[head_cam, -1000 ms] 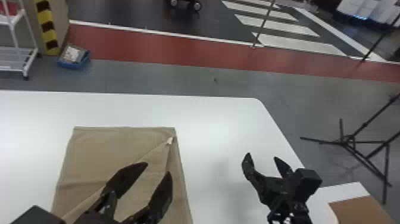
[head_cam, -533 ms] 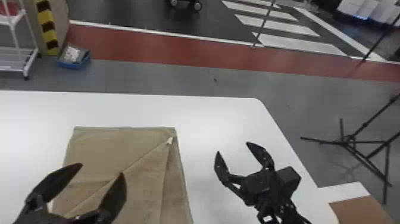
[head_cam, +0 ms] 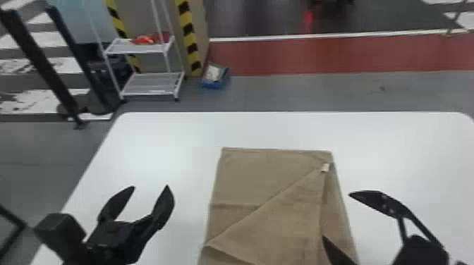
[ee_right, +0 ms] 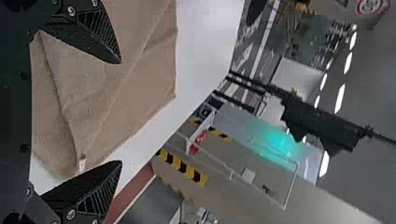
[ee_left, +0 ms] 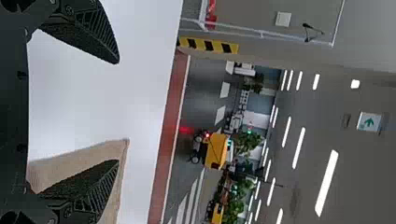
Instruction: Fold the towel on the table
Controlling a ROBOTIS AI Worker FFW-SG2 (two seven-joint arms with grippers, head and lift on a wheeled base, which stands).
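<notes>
On the counter point(head_cam: 158, 141), now viewed farther left, the towel point(head_cam: 273, 183) lies part-folded while the left pincer point(head_cam: 151, 186) has moved off it and the right pincer point(head_cam: 336, 215) in to its edge, both spread and empty, likely for another fold.

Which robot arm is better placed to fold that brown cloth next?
Probably right: the right claw, open, hovers at the towel's edge; the left claw hangs farther off, over the table.
</notes>
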